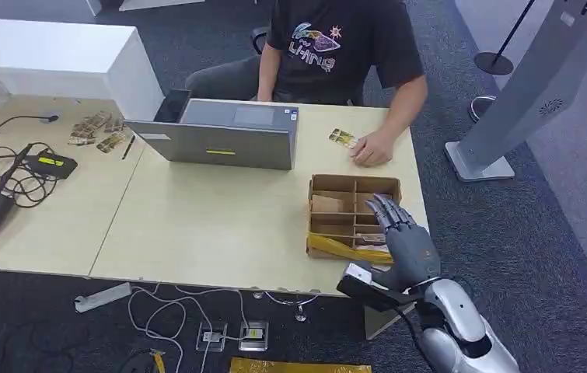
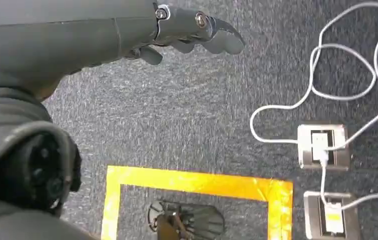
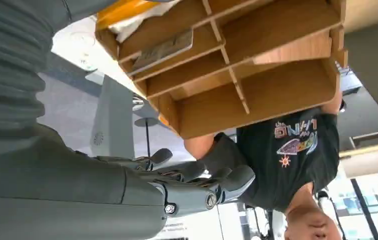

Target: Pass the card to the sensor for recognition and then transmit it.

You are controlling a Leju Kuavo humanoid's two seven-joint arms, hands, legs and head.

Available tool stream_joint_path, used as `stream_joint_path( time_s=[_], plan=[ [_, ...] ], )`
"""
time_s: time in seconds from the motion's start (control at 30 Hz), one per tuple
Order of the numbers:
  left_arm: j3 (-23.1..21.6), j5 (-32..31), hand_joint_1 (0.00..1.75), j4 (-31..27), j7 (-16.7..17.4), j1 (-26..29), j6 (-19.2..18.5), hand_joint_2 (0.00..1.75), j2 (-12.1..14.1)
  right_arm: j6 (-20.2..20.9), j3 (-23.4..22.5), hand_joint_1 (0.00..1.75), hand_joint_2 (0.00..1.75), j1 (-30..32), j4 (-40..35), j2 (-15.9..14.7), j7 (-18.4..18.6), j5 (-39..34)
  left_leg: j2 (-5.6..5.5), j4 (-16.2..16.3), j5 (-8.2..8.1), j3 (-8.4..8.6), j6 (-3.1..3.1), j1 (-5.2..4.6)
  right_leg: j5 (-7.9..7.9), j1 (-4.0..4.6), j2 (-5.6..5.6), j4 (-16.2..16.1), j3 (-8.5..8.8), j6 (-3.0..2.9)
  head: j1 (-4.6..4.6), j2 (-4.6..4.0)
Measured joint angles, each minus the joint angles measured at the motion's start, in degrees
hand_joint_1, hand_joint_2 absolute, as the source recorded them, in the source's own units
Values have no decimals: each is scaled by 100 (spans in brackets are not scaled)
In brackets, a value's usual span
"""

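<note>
1. Right now the right hand (image 1: pixel 405 237) hovers over the wooden divided box (image 1: pixel 352 186) near the tabletop's right edge, fingers apart and stretched forward, holding nothing.
2. A card (image 3: pixel 162 50) lies flat in one of the box's narrow compartments; from the head view I cannot tell which slot.
3. It looks thin, stiff, light and probably slick, so I judge a pinch on an exposed edge safer than a flat press, which could jam it against the dividers.
4. The left hand (image 2: pixel 192 32) hangs over the carpet, fingers loosely curled, holding nothing.
5. A person's hand (image 1: pixel 372 148) rests by another small card (image 1: pixel 342 138) near the tabletop's far right corner, to the right of the laptop (image 1: pixel 220 136).
</note>
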Motion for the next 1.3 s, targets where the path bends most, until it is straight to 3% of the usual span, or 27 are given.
stream_joint_path(
  time_s=[0.2,0.9,1.07,1.3],
  plan=[
    [0,-46,0,4,197,-18,-522,0,258,-196,111,0,175,-81,437,160,-26,-35,0,0,1,0,-2,4,0,3,0,1,0,0,-2,0],
    [0,-85,0,22,321,-26,-568,0,472,-612,249,0,175,-259,1011,293,51,-288,-1,0,2,0,-4,3,0,3,0,1,0,-1,0,0],
    [0,-125,0,22,321,-25,-546,0,474,-760,133,0,175,-434,1261,258,-312,-479,-1,0,3,1,-4,3,0,2,0,0,0,0,0,0],
    [0,-181,0,22,321,-23,-544,0,490,-916,-142,0,175,-559,1490,138,-369,-514,-1,1,3,1,-4,2,0,2,0,-1,-1,0,-2,0]
  ],
)
